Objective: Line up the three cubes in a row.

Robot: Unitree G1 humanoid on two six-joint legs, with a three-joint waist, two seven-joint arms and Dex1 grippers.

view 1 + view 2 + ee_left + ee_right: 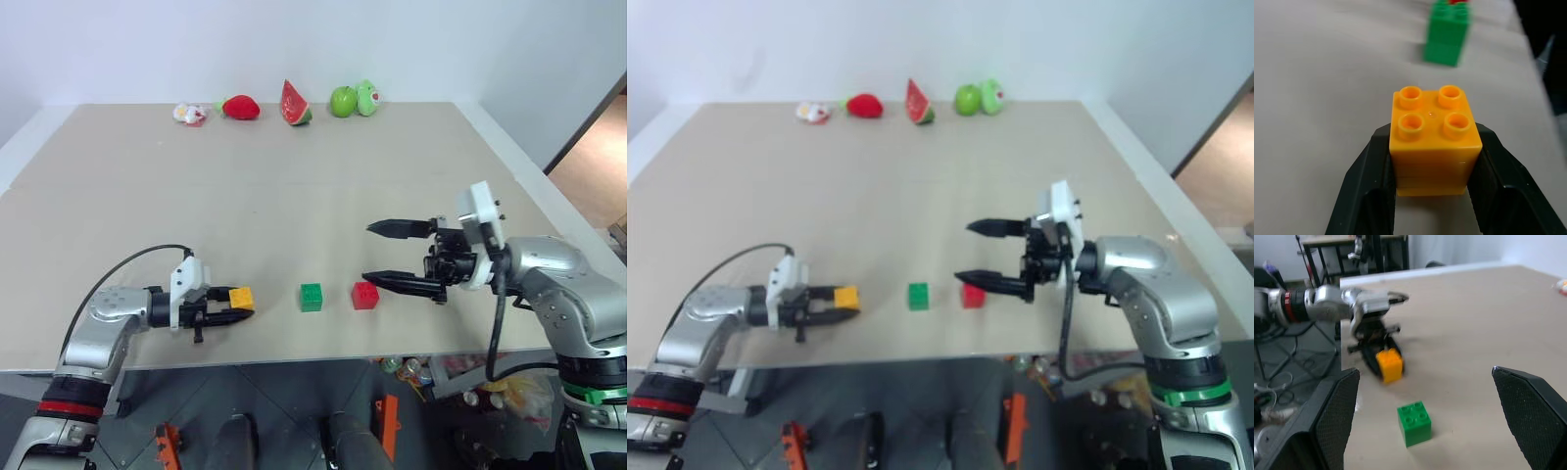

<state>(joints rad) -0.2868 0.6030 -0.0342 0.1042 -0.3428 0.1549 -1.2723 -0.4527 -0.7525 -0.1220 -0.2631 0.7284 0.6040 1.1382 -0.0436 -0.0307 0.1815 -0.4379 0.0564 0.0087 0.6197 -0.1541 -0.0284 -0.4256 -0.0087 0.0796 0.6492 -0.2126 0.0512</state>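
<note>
Looking down from the head camera, a beige table (294, 196) is seen with the three cubes near its front edge. The yellow-orange cube (241, 298) is clamped between the black fingers of the left gripper (231, 305), at the left end of the group. The green cube (312, 297) sits to its right, apart from it, and the red cube (365, 295) lies just beyond the green one, a small gap being left between them. The right gripper (384, 253) is held to the right of the red cube with its two fingers spread wide, one above the other; the lower fingertip is seen just beside the red cube, and whether it touches cannot be told. Along the far edge of the table a strawberry (240, 108), a watermelon slice (294, 103) and a green apple (343, 101) are lined up, with a small pale object (189, 115) at the left end.

From the left wrist, the yellow-orange cube (1434, 140) is shown studs-up, gripped on two opposite sides by the fingers (1366, 191). The green cube (1447, 34) is seen further along the tabletop.

From the right wrist, the two widely parted fingers (1334, 413) frame the green cube (1414, 423), which rests on the table, and behind it the yellow-orange cube (1389, 365) is seen held by the left gripper (1382, 366).
</note>
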